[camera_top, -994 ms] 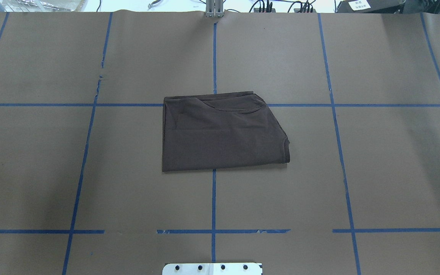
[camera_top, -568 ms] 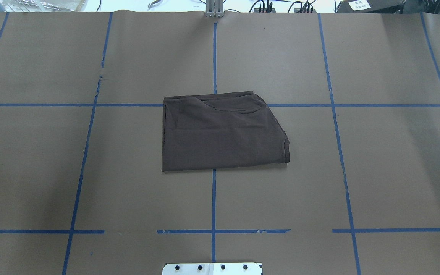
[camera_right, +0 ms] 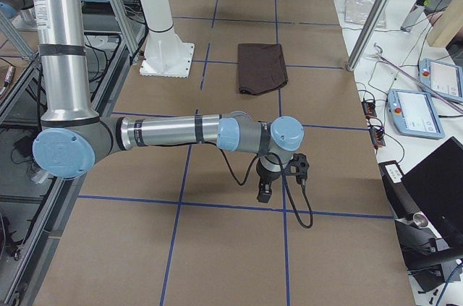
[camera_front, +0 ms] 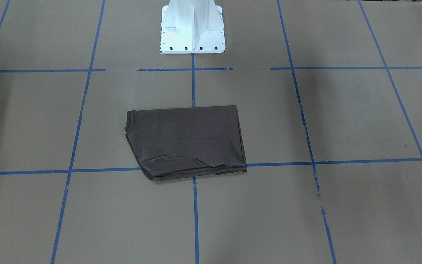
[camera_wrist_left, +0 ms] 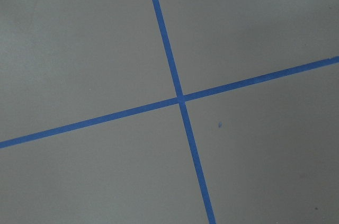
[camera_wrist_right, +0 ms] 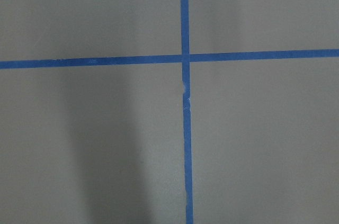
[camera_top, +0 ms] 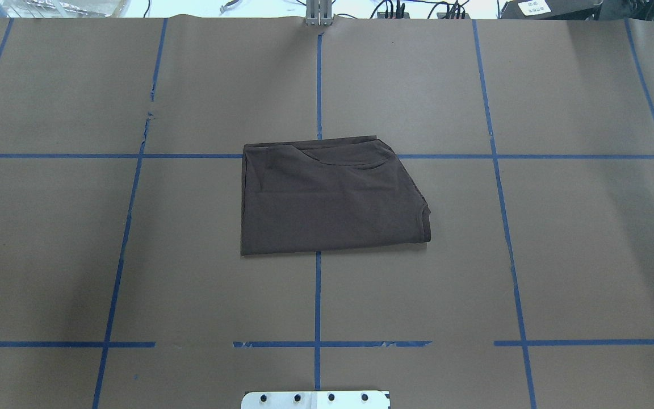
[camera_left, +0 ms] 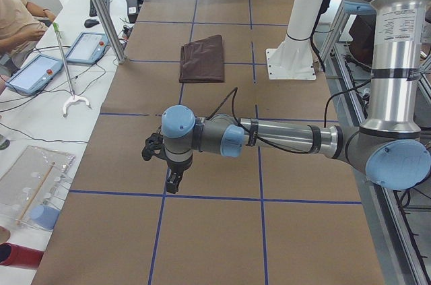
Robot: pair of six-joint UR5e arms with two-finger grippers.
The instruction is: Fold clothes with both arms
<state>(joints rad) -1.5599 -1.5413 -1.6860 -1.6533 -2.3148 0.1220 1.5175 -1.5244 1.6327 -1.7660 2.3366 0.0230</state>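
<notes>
No shift; T-shirt (camera_top: pixel 330 196) far from left end effector (camera_left: pixel 172 182), right end effector (camera_right: pixel 264 193); grip unclear.

Nothing has visibly changed in the overhead view: the folded shirt (camera_top: pixel 327 196) has the same outline and lies on the same spot over the blue tape lines (camera_top: pixel 318 295). The left gripper (camera_left: pixel 173 181) and the right gripper (camera_right: pixel 264 192), each well away from the shirt, show only in the side views. Those views have no earlier picture to compare them with.
</notes>
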